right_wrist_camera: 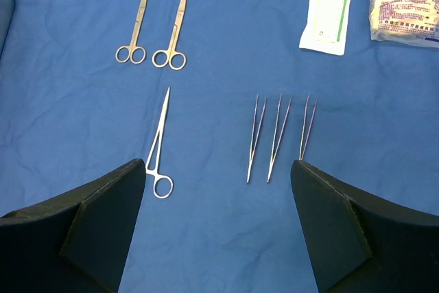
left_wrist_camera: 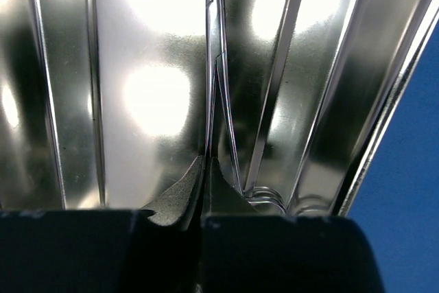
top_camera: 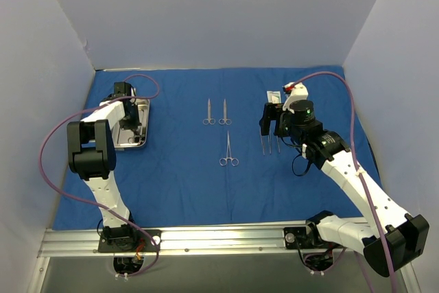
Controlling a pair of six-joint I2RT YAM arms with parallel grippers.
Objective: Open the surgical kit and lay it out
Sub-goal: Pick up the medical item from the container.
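Note:
The surgical kit's royal-blue cloth lies spread flat over the table. Its steel tray sits at the far left, with my left gripper down inside it. In the left wrist view that gripper is shut on a thin steel clamp, whose ring handles lie just right of the pads. Two scissor-handled instruments and a longer clamp lie mid-cloth. My right gripper hangs open over three tweezers. Two packets lie beyond them.
White walls close in the table at the back and both sides. A metal rail runs along the near edge, holding both arm bases. Purple cables loop beside each arm.

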